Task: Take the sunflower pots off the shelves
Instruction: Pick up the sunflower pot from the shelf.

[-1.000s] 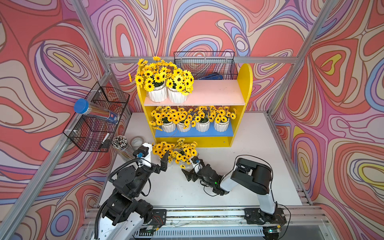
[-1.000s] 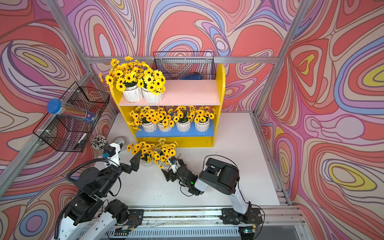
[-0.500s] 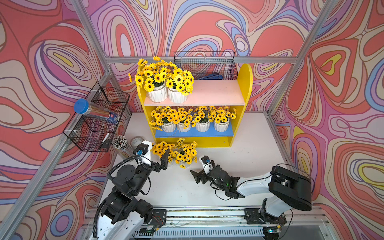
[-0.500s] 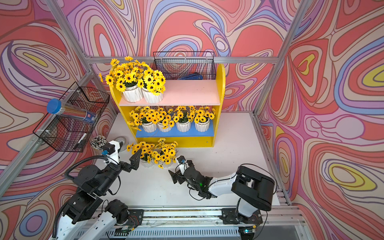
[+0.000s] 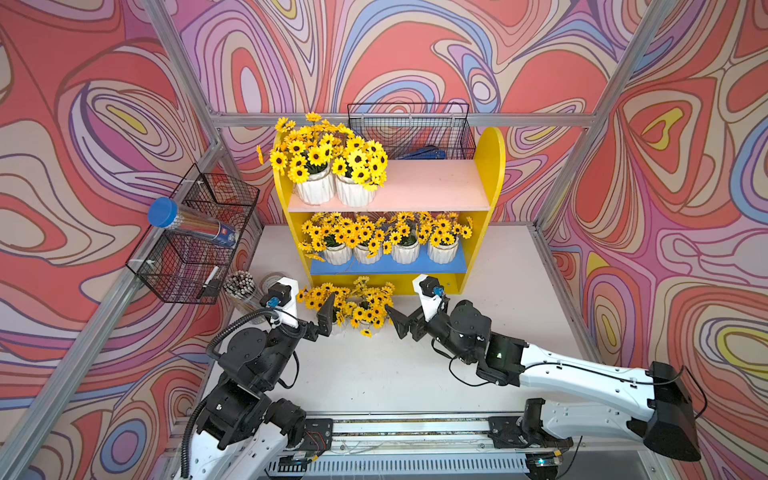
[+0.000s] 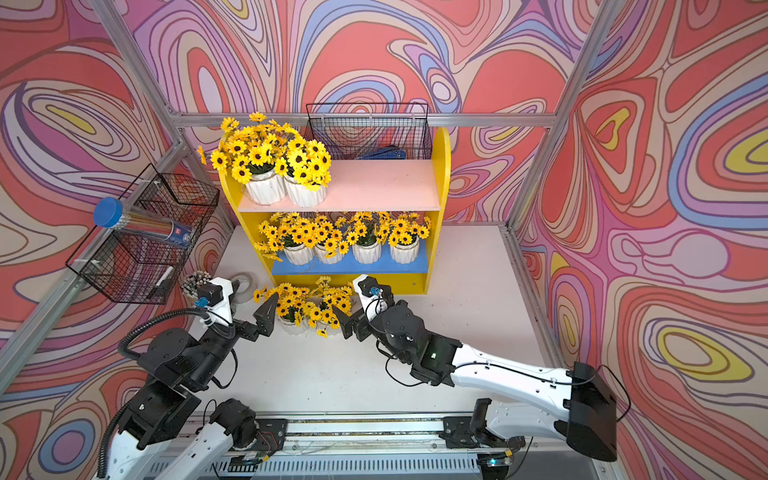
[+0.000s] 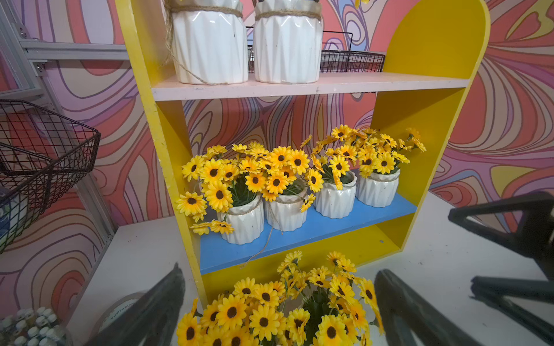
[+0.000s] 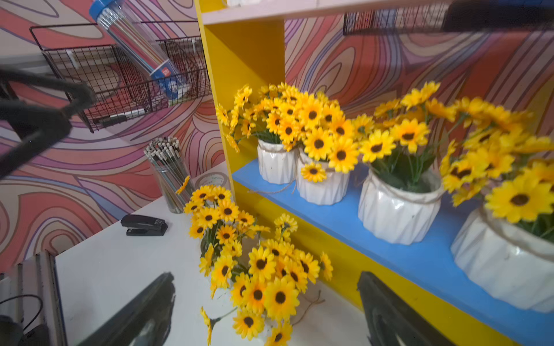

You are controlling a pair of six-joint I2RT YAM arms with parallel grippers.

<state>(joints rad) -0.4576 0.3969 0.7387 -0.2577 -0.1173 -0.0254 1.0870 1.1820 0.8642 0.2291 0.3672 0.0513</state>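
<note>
I see the shelves (image 5: 490,166) as a small yellow wooden unit with rounded side panels, a matte pale pink upper board (image 5: 432,187) and a blue lower board (image 5: 386,269). Two sunflower pots (image 5: 316,192) stand side by side on the pink board, at the end of the shelves nearer the black wire wall basket (image 5: 191,245). They are glossy white ribbed ceramic with rough twine round their necks. The left wrist view cuts their flowers off.

Four more sit in a row on the blue board. Their yellow, dark-centred blooms overlap so much that I cannot sort one bunch from the next.

A front pair (image 5: 353,309) stands on the white bench (image 5: 374,374) just in front of the shelves. Their pots are almost buried under petals, and only slivers of white show.

My left tool (image 7: 278,269) gapes wide and holds nothing. Its black wedge-shaped fingers sit on the basket side of the front pair. My right tool (image 8: 266,275) is equally wide and empty on the pair's opposite side.

The right wrist view smears the nearest pots on the shelves. A second wire basket (image 5: 411,129) behind the shelves holds something blue that I cannot identify.
</note>
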